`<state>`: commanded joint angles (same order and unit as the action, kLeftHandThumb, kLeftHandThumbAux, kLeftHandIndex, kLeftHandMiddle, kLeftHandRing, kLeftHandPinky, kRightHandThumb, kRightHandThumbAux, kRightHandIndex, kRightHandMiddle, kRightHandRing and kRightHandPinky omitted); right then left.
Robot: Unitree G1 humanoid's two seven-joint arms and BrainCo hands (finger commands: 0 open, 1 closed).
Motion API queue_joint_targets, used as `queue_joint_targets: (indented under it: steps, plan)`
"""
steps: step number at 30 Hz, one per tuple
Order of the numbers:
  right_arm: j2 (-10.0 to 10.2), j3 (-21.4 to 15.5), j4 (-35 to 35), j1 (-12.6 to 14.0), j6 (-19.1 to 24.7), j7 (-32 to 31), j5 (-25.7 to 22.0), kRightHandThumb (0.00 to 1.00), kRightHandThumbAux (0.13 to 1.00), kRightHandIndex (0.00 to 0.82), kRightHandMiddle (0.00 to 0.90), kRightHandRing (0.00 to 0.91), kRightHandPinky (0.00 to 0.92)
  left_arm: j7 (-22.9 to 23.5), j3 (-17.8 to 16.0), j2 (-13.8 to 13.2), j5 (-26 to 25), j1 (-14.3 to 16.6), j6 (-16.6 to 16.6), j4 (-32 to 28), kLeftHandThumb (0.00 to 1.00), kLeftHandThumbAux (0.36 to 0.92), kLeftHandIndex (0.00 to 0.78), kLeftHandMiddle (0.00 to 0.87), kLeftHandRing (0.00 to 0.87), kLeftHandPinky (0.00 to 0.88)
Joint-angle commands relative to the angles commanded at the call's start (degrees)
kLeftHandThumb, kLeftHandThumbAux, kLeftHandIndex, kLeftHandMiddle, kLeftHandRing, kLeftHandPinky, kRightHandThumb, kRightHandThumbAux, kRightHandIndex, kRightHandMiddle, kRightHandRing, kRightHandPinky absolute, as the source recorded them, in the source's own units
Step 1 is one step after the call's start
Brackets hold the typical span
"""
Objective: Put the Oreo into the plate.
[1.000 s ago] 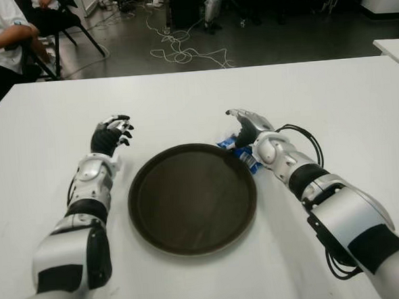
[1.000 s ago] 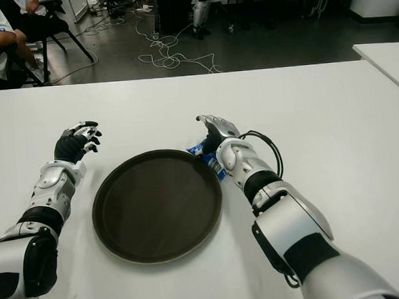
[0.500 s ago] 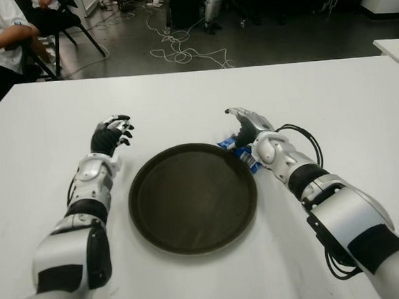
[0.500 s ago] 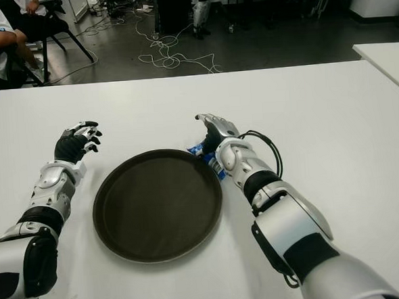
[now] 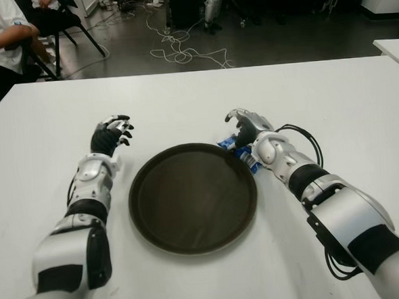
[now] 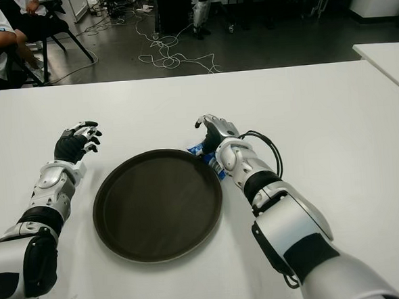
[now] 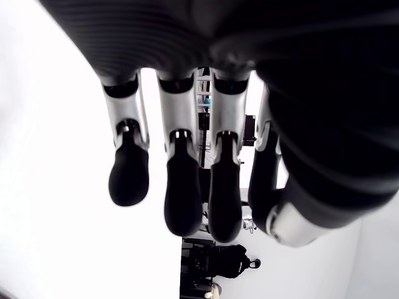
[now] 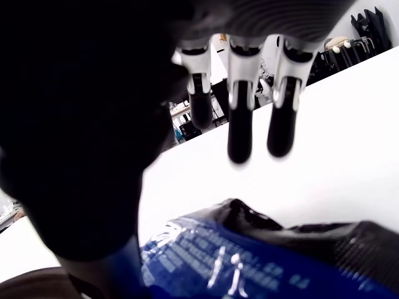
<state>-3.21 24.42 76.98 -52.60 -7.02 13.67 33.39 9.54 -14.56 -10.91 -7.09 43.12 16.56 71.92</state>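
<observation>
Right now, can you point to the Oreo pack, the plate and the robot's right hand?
Oreo pack (image 5: 225, 144), left eye view, blue wrapper end beside the plate.
plate (image 5: 195, 238), left eye view, near rim.
right hand (image 5: 247, 125), left eye view, back of the hand.

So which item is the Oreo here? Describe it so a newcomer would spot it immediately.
Start from the round dark plate mid-table. At its far right rim, under the right hand, lies the Oreo, a small packet outside the plate. Its blue wrapper is the only colour on the white table.
</observation>
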Motion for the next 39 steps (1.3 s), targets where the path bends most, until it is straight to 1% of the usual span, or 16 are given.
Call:
queue_joint_targets:
  steps: [2,3,4,5,6,7,8,10,14,16,19,26,30,32,39]
  plan:
    - [-0.04,0.0,0.04,0.02,0.03,0.01,0.0,0.0,0.918,0.345,0.401,0.471,0.491,0.17,-0.02,-0.02,-0.04,0.0,0.0,0.01,0.697,0.717,0.425,0.575,0.62,0.673]
    - [-0.05,-0.04,0.04,0.04,-0.01,0.04,-0.04,0.0,0.918,0.348,0.412,0.482,0.5,0.34,-0.04,-0.01,-0.07,-0.02,0.17,-0.01,0.697,0.717,0.425,0.575,0.62,0.673]
    - [-0.08,-0.1,0.05,0.09,-0.1,0.13,-0.08,0.133,0.884,0.362,0.442,0.501,0.513,0.43,-0.05,0.0,-0.1,-0.04,0.32,-0.03,0.697,0.717,0.425,0.575,0.62,0.673]
    - [-0.11,-0.14,0.06,0.13,-0.16,0.2,-0.12,0.329,0.833,0.383,0.488,0.528,0.532,0.5,-0.06,0.01,-0.11,-0.05,0.42,-0.04,0.697,0.717,0.424,0.573,0.618,0.671]
    - [-0.14,-0.18,0.07,0.18,-0.22,0.3,-0.15,0.455,0.8,0.396,0.519,0.545,0.544,0.55,-0.08,0.01,-0.15,-0.06,0.47,-0.05,0.697,0.717,0.424,0.572,0.617,0.668]
    - [-0.15,-0.21,0.07,0.21,-0.24,0.37,-0.16,0.535,0.779,0.405,0.541,0.557,0.552,0.57,-0.1,0.01,-0.17,-0.07,0.48,-0.06,0.696,0.717,0.424,0.569,0.614,0.666]
    - [-0.17,-0.23,0.08,0.23,-0.26,0.46,-0.18,0.586,0.766,0.41,0.556,0.566,0.559,0.58,-0.11,0.01,-0.19,-0.07,0.48,-0.06,0.696,0.717,0.424,0.568,0.612,0.665]
    - [-0.19,-0.24,0.08,0.26,-0.27,0.54,-0.18,0.631,0.754,0.415,0.571,0.575,0.565,0.59,-0.13,0.01,-0.2,-0.07,0.48,-0.07,0.696,0.717,0.424,0.567,0.611,0.664]
    - [-0.33,-0.25,0.16,0.37,-0.2,0.65,-0.16,0.665,0.745,0.419,0.589,0.587,0.574,0.31,-0.03,0.04,-0.07,-0.04,0.38,-0.07,0.696,0.717,0.424,0.572,0.614,0.668]
    - [-0.33,-0.24,0.19,0.37,-0.04,0.69,-0.15,0.671,0.744,0.418,0.554,0.576,0.56,0.18,-0.02,0.05,-0.04,-0.02,0.25,-0.05,0.696,0.717,0.424,0.575,0.616,0.669]
    - [-0.36,-0.22,0.22,0.38,0.05,0.71,-0.14,0.673,0.744,0.415,0.532,0.567,0.551,0.07,-0.01,0.06,-0.02,0.0,0.19,-0.02,0.696,0.717,0.424,0.576,0.616,0.668]
    - [-0.54,-0.2,0.29,0.36,0.13,0.71,-0.11,0.675,0.744,0.417,0.559,0.571,0.566,0.09,-0.06,0.17,-0.09,0.03,0.35,-0.01,0.696,0.717,0.424,0.579,0.621,0.676]
    - [-0.63,0.11,0.39,0.32,0.53,0.76,0.24,0.673,0.745,0.412,0.487,0.543,0.52,0.16,-0.02,0.18,-0.06,0.0,0.42,-0.08,0.696,0.717,0.424,0.573,0.616,0.669]
    - [-0.67,0.2,0.4,0.33,0.58,0.84,0.34,0.672,0.745,0.411,0.482,0.538,0.518,0.11,0.03,0.17,-0.01,0.0,0.41,-0.1,0.696,0.717,0.424,0.571,0.615,0.668]
    - [-0.78,0.27,0.37,0.45,0.17,1.3,0.44,0.676,0.743,0.418,0.554,0.558,0.542,-0.17,0.38,0.06,0.39,0.0,0.28,-0.14,0.696,0.717,0.425,0.58,0.62,0.672]
